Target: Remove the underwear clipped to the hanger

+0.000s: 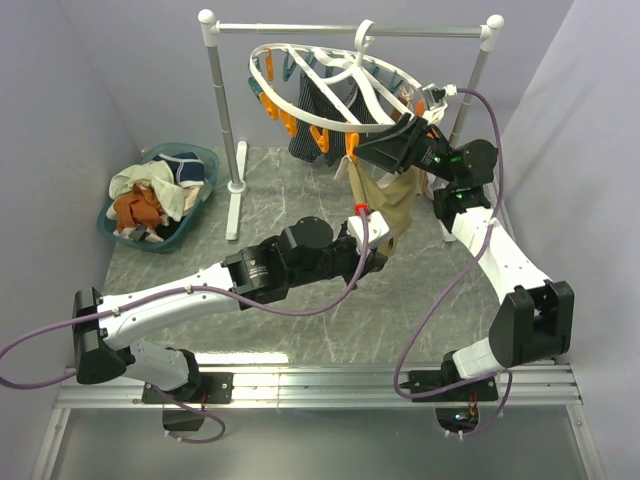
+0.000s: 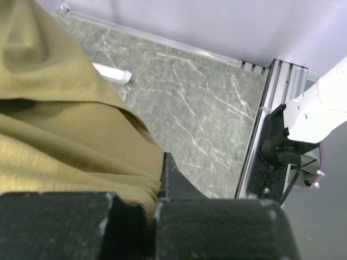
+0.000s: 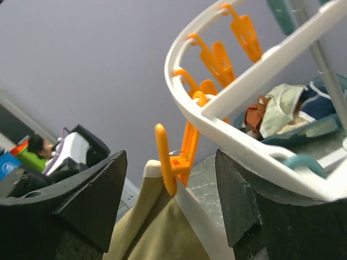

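Note:
The white oval hanger (image 1: 330, 75) hangs from the rail by its hook, with orange and teal clothespins round its rim. A tan-brown underwear (image 1: 388, 200) with a white waistband hangs from one orange clothespin (image 1: 352, 146) on the near rim. My left gripper (image 1: 372, 232) is shut on its lower part; the left wrist view shows the cloth (image 2: 65, 135) pinched beside one finger (image 2: 174, 181). My right gripper (image 1: 360, 152) is open, its fingers on either side of that clothespin (image 3: 181, 154) without touching it. Dark striped underwear (image 1: 325, 110) hangs at the far side.
A teal basket (image 1: 205, 160) with several loose briefs sits at the far left; it also shows in the right wrist view (image 3: 303, 127). The silver-and-white rail stand (image 1: 225, 120) holds the hanger, and its foot (image 1: 238, 195) rests on the grey marble tabletop.

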Controlling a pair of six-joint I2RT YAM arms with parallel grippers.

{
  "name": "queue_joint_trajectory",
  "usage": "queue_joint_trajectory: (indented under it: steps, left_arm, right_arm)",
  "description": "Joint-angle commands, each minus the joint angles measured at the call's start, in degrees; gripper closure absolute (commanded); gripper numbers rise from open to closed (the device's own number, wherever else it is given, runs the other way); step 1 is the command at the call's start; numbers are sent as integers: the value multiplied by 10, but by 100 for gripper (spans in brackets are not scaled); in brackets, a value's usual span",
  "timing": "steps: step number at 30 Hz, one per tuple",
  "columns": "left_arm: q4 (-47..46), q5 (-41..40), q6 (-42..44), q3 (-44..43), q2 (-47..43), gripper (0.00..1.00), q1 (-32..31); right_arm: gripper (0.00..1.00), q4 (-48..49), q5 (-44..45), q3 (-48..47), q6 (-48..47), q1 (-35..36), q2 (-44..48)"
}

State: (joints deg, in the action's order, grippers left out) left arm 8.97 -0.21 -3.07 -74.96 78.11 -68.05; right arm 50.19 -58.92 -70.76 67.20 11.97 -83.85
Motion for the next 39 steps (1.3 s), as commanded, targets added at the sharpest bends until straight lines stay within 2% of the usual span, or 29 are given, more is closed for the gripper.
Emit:
queue_joint_trajectory:
  steps: [1, 2, 3, 7, 10, 15, 17, 20, 22, 25, 29, 32, 39]
  left_arm:
    - [-1, 26, 22, -39, 7, 100, -16]
    - [1, 25, 24, -42, 8, 100, -16]
    - [1, 25, 25, -45, 8, 100, -18]
    - [0, 30, 25, -49, 9, 100, -24]
    - [3, 29, 25, -53, 11, 100, -29]
    - [3, 33, 25, -58, 11, 100, -35]
    - [4, 32, 25, -63, 13, 100, -37]
    - [6, 30, 45, -71, 17, 100, -40]
    - [7, 30, 47, -75, 19, 100, -43]
    - [6, 34, 47, -76, 21, 100, -45]
    - [7, 33, 48, -69, 24, 100, -45]
    - [1, 29, 46, -55, 21, 100, -45]
    - [-15, 15, 44, -20, 20, 100, -45]
  right_arm:
    - [27, -95, 41, 4, -83, 5, 56]
    - [25, -197, 62, -1, -121, 7, 71]
    - [24, -232, 94, -2, -184, 10, 96]
    - [22, -296, 122, -4, -209, 13, 122]
    - [21, -288, 137, 18, -202, 23, 146]
    - [21, -171, 116, 53, -104, 30, 128]
    - [20, -186, 119, 41, -105, 35, 121]
    - [20, -260, 142, 22, -146, 45, 120]
    - [19, -263, 166, 33, -160, 46, 127]
    - [19, -203, 153, 41, -121, 45, 120]
    - [19, -41, 143, 57, -11, 44, 85]
    - [20, 21, 137, 47, 35, 45, 60]
    - [24, 70, 136, 27, 72, 45, 30]
